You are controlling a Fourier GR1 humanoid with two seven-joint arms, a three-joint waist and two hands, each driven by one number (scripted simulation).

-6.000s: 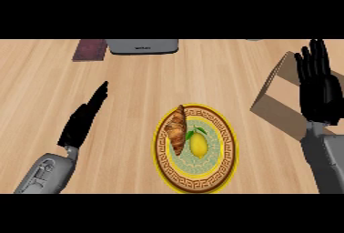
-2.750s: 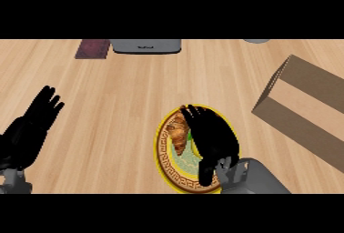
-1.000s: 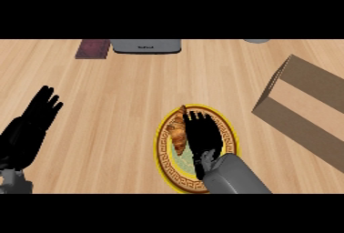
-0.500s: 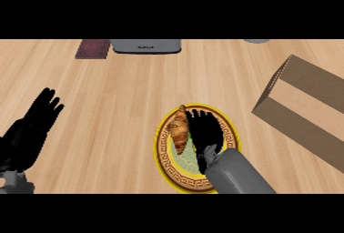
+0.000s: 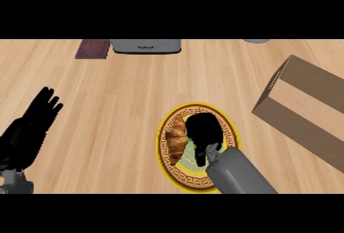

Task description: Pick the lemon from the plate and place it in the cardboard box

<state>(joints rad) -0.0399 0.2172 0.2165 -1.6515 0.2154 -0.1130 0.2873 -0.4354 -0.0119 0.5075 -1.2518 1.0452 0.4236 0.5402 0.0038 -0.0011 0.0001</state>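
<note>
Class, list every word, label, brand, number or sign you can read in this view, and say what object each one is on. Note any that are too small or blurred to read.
Grey appliance at the counter's far edge: a short dark marking on its front, too small and blurred to read.
Dark red flat item beside it: no text visible.
Cardboard box: no print or label visible.
Plate: a patterned rim only, no lettering.
</note>
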